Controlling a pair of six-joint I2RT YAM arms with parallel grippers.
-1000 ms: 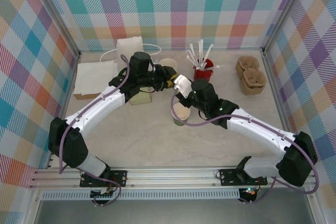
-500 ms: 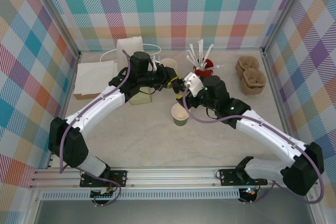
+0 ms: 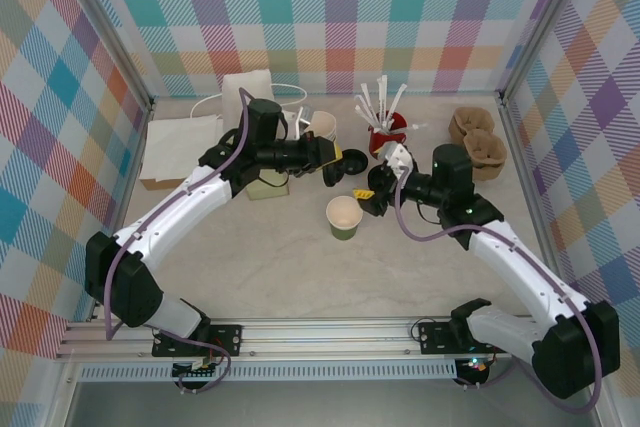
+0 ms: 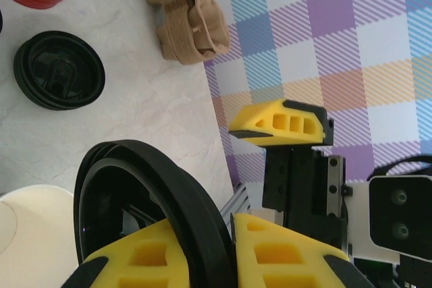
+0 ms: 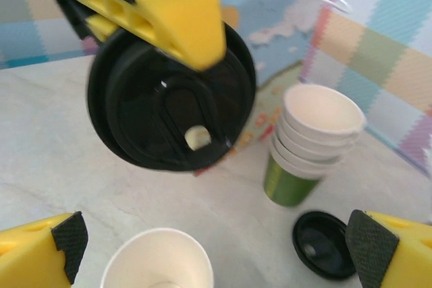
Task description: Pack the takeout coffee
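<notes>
- The black lid [image 5: 172, 106] is gripped by its rim in the left pincer [image 3: 335, 159], which is closed on it and holds it off the worktop [image 3: 300, 267].
- The lid is held on edge, not flat, with its sip-hole face turned toward the right wrist camera.
- The paper cup [image 3: 344, 217], with a pale green wall and cream inside, is stood upright on the worktop with its mouth open and no lid on.
- Key relation: in the top view the cup lies on the arm-base side of the held lid, just beside and below it. The lid is not yet over the cup mouth.
- The right pincer [image 5: 216, 244] is spread wide with nothing held. In the top view it is seen just to the right of the cup, apart from it.
- Of the 2 pincers, the right is judged the nearer to the cup wall, so it could be used to steady the cup.
- Next move, as judged: the lid has to be gripped by the right pincer while it is still held by the left.
- Risk, as judged: the light cup may be tipped if the lid catches 1 side of the rim.
- 1 spare lid [image 4: 59, 79] is lying flat on the worktop by the stack of cups [image 5: 314, 139]. The red cup [image 3: 385, 135] and the pulp trays [image 3: 478, 144] are further back.
</notes>
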